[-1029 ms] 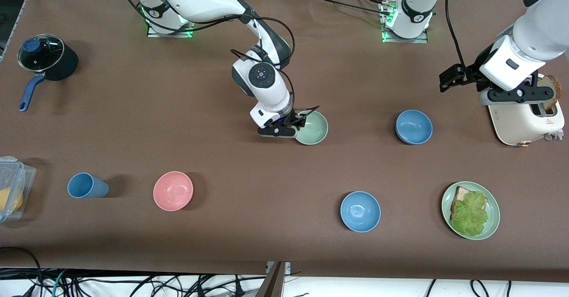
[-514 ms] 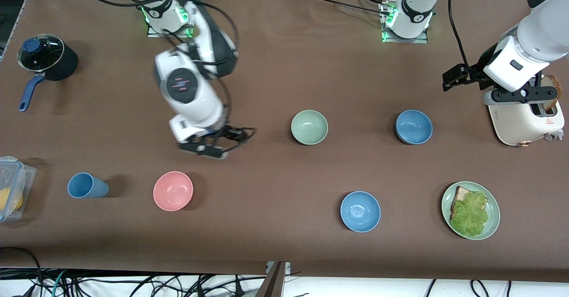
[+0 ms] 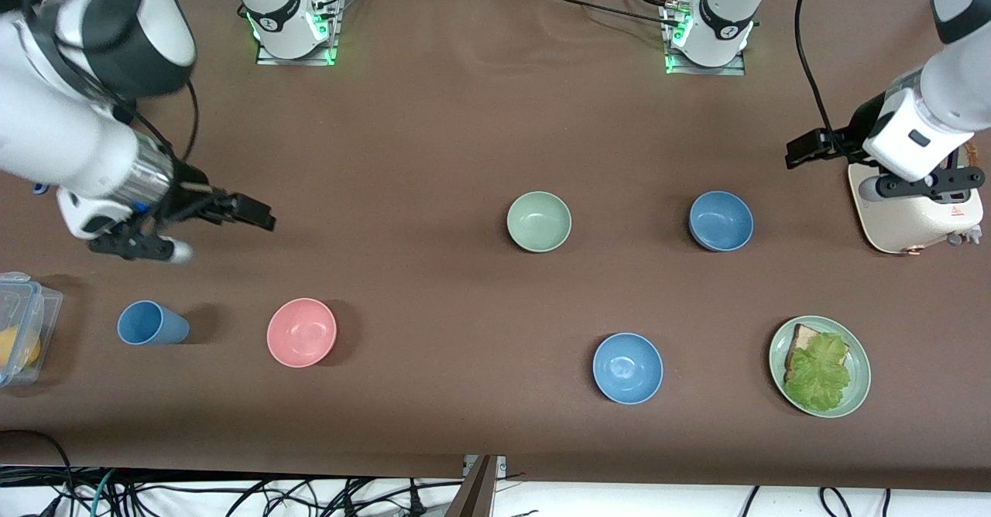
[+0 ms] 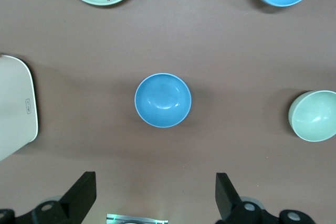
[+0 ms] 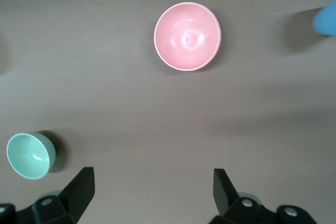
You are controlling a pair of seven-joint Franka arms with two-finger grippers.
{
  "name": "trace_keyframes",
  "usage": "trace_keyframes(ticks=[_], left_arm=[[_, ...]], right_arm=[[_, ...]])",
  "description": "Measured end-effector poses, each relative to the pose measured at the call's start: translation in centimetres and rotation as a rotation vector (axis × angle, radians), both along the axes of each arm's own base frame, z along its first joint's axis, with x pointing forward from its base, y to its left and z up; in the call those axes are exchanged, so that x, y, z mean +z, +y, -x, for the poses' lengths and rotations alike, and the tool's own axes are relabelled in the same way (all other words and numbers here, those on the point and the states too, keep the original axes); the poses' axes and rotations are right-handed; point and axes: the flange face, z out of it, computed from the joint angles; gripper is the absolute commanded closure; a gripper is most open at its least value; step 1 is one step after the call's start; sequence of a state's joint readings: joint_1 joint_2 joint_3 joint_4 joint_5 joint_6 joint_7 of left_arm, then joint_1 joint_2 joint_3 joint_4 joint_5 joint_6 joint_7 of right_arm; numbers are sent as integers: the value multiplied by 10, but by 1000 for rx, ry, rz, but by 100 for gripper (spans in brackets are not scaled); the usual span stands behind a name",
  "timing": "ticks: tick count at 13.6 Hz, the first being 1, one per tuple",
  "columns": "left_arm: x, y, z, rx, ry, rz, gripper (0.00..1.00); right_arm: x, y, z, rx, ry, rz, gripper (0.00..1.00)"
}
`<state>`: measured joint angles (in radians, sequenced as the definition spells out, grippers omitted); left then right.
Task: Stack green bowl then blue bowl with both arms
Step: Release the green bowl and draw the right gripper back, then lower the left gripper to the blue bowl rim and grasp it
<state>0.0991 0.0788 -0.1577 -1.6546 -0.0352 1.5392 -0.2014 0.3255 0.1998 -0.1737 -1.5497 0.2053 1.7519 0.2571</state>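
Note:
The green bowl (image 3: 539, 221) stands upright and empty near the table's middle. It also shows in the left wrist view (image 4: 313, 115) and the right wrist view (image 5: 30, 155). The blue bowl (image 3: 721, 220) stands beside it toward the left arm's end, and sits mid-frame in the left wrist view (image 4: 163, 99). My right gripper (image 3: 252, 213) hangs open and empty, high over bare table at the right arm's end; in its own view (image 5: 152, 192) nothing lies between its fingers. My left gripper (image 3: 809, 149) is open and empty in the air beside the toaster (image 3: 917, 207), its wrist view (image 4: 154, 198) showing nothing held.
A brighter sky-blue bowl (image 3: 627, 368) and a green plate (image 3: 819, 366) with bread and lettuce lie nearer the camera. A pink bowl (image 3: 301, 332), a blue cup (image 3: 151, 323) and a clear container (image 3: 19, 327) are at the right arm's end.
My right gripper left the green bowl's rim, rose and swung toward the right arm's end of the table. The green bowl stayed in place. My left gripper drifted slightly toward the toaster.

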Motion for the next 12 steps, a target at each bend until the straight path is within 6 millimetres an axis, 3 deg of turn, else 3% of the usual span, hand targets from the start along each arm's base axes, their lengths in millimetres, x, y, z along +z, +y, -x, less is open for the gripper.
trace_keyframes(ticks=[3,6,9,12], left_arm=[[-51,27,-20,-88,49,41,0],[-117,30,-26,-140,58,63,0],[-188,21,3,-207,-26,56,0],[-244,31,42,-263,-124,37,0]], right_arm=[[41,-24,39,20,-8,59,0],[56,-60,60,85,-27,87,0],[50,-69,59,137,-23,126,0],[43,-69,57,153,-12,138,0]])
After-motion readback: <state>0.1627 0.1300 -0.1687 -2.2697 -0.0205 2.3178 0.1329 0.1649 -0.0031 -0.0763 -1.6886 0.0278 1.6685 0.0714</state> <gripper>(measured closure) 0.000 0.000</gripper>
